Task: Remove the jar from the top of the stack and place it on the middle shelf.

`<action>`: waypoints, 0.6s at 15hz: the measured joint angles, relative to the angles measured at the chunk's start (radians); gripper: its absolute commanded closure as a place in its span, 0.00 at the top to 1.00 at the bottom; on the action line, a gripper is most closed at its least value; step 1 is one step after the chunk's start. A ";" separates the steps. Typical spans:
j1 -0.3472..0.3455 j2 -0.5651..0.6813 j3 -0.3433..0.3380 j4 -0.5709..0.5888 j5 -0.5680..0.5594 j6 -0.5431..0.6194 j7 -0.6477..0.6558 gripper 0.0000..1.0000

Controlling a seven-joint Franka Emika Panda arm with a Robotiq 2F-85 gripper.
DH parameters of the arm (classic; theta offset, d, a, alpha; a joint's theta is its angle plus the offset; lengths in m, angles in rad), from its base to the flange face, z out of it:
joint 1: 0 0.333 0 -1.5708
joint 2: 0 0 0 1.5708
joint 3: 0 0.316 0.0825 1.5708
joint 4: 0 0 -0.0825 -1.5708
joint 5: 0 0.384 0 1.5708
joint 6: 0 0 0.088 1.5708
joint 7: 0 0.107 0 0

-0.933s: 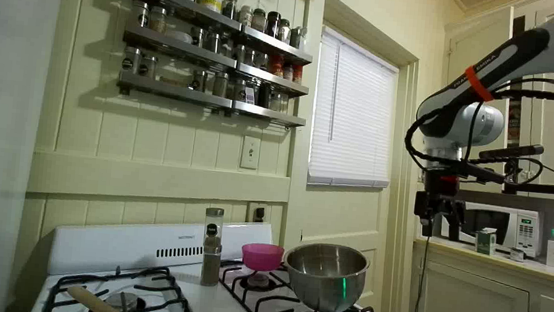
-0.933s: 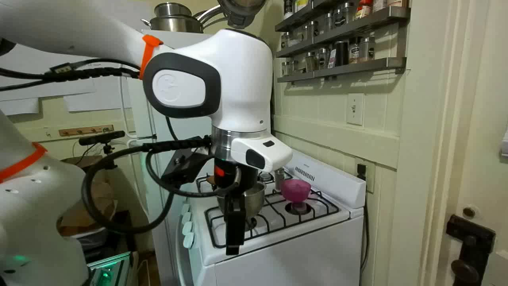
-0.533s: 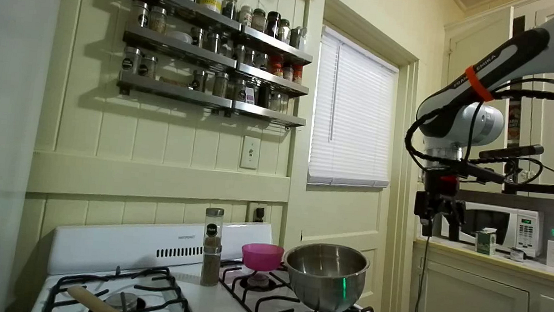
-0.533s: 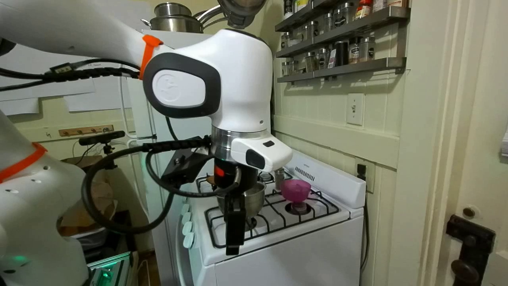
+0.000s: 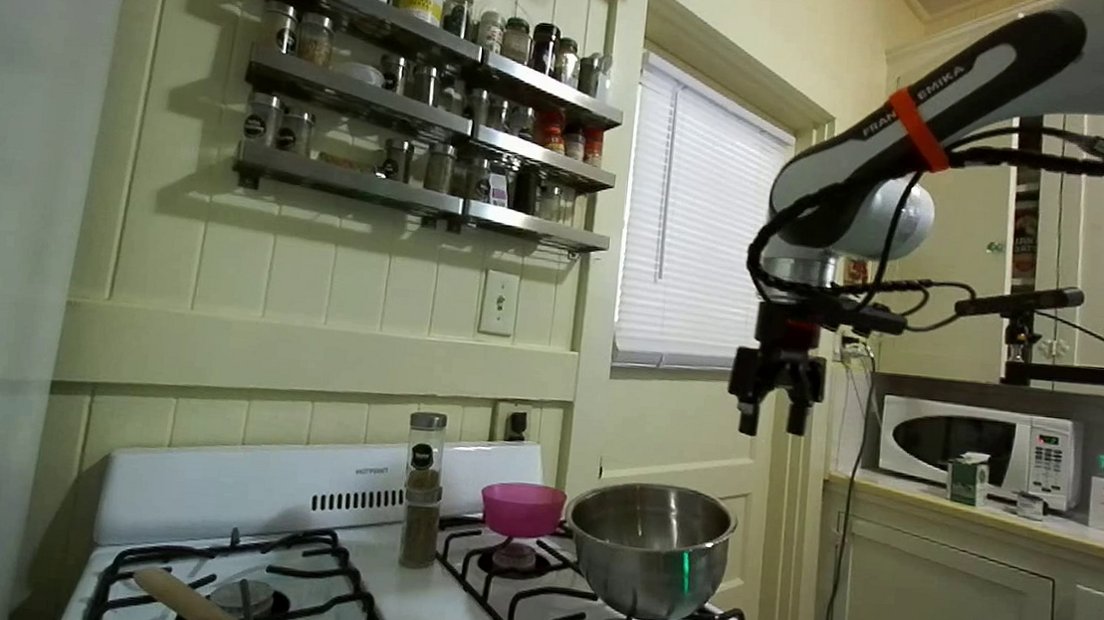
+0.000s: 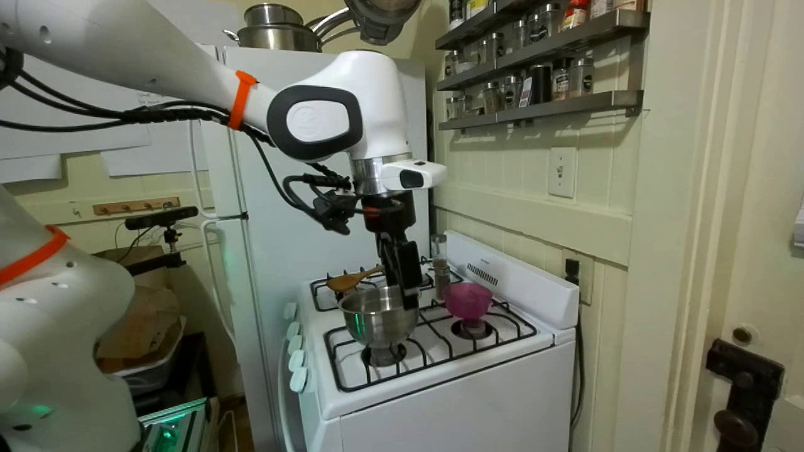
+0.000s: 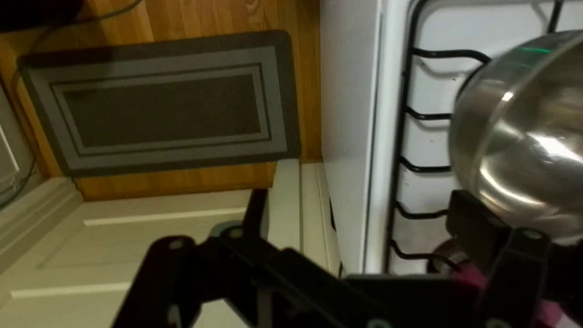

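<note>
The jar (image 5: 426,444), small and greyish with a grey cap and dark round label, stands upright on top of the stack (image 5: 420,533) on the stove. Both show in the other exterior view too, the jar (image 6: 439,247) above the lower jar (image 6: 441,279). The middle shelf (image 5: 361,99) is the second metal tier on the wall; it also shows in an exterior view (image 6: 553,47). My gripper (image 5: 773,424) is open and empty, fingers down, away from the stack and above the steel bowl's level. In the wrist view my gripper (image 7: 362,205) has its fingers wide apart.
A steel bowl (image 5: 647,558) and a pink bowl (image 5: 522,510) stand on the burners right of the stack. A wooden spoon (image 5: 196,609) lies on the left grate. Spice jars line the shelves. A white fridge (image 6: 314,251) stands beside the stove.
The arm has moved toward the stove; the gripper is higher and nearer the steel bowl. It remains open. The jar and stack have not moved.
</note>
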 measured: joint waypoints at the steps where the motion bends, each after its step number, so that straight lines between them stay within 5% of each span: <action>1: 0.027 -0.002 0.042 0.000 0.000 0.024 0.033 1.00; 9: 0.175 0.128 0.271 0.028 -0.053 0.455 0.153 1.00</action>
